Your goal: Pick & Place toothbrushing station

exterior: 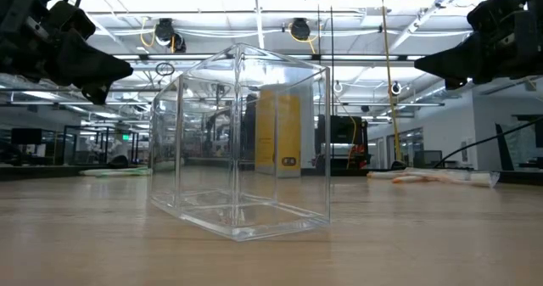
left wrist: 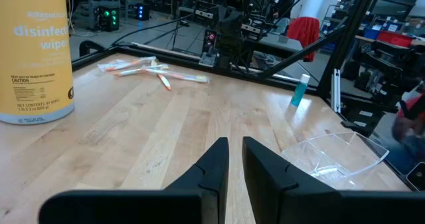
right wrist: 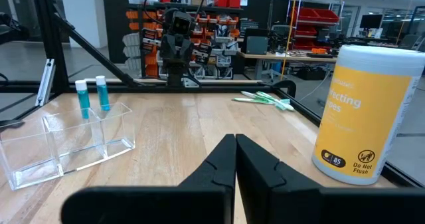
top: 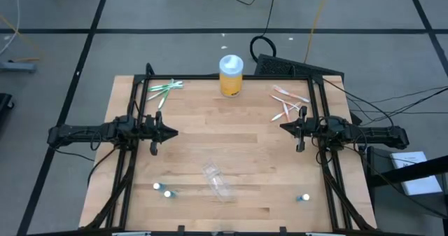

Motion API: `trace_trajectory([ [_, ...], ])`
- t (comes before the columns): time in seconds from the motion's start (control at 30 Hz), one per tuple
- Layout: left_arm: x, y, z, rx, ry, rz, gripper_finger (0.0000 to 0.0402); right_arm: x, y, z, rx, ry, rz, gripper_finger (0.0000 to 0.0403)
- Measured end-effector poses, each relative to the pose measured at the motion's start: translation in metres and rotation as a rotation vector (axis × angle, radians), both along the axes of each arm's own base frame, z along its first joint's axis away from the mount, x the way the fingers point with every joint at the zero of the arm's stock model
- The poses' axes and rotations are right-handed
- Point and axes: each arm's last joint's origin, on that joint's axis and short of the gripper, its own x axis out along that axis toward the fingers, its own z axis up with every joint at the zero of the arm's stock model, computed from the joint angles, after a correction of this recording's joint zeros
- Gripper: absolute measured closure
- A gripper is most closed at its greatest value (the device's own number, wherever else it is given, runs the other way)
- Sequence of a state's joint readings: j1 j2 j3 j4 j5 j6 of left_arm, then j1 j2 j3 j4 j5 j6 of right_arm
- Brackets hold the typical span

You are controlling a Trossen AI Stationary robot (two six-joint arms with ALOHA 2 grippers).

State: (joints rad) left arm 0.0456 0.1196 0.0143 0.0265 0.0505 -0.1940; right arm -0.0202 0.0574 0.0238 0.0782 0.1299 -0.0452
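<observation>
The toothbrushing station (top: 218, 182), a see-through plastic container, rests on its flat bottom on the wooden table near the front edge; it also shows in the low view (exterior: 242, 142) and both wrist views (left wrist: 332, 154) (right wrist: 66, 144). My left gripper (top: 173, 132) (left wrist: 236, 144) hovers level at mid-left, above the table, its fingers a narrow slit apart with nothing between them. My right gripper (top: 283, 127) (right wrist: 236, 139) hovers level at mid-right, shut and empty. Both point toward the table's middle, well back from the container.
A yellow wipes jar (top: 231, 78) with a white lid stands at the far edge. Green toothbrushes (top: 164, 89) lie far left, orange-white ones (top: 289, 103) far right. Small white-capped blue tubes (top: 168, 192) (top: 304, 197) stand near the front. A black frame (top: 133, 96) borders the table.
</observation>
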Motion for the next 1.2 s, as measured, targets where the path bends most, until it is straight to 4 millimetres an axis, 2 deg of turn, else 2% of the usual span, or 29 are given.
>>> trace_trajectory([
  [0.8, 0.0, 0.0, 0.0, 0.0, 0.0, 0.0, 0.0353, 0.0, 0.0, 0.0, 0.0, 0.0, 0.0, 0.0399],
  [0.87, 0.0, 0.0, 0.0, 0.048, -0.003, 0.007, 0.0353, 0.0, 0.0, 0.0, 0.0, 0.0, 0.0, 0.0399],
  [1.03, 0.0, 0.003, 0.008, 0.302, -0.071, 0.096, 0.0353, 0.0, 0.0, 0.0, 0.0, 0.0, 0.0, 0.0399],
  [1.13, 0.0, 0.003, 0.018, 0.331, -0.163, 0.115, 0.0353, 0.0, 0.0, 0.0, 0.0, 0.0, 0.0, 0.0399],
  [1.2, -0.001, 0.003, 0.023, 0.276, -0.223, 0.113, 0.0353, 0.0, 0.0, 0.0, 0.0, 0.0, 0.0, 0.0399],
])
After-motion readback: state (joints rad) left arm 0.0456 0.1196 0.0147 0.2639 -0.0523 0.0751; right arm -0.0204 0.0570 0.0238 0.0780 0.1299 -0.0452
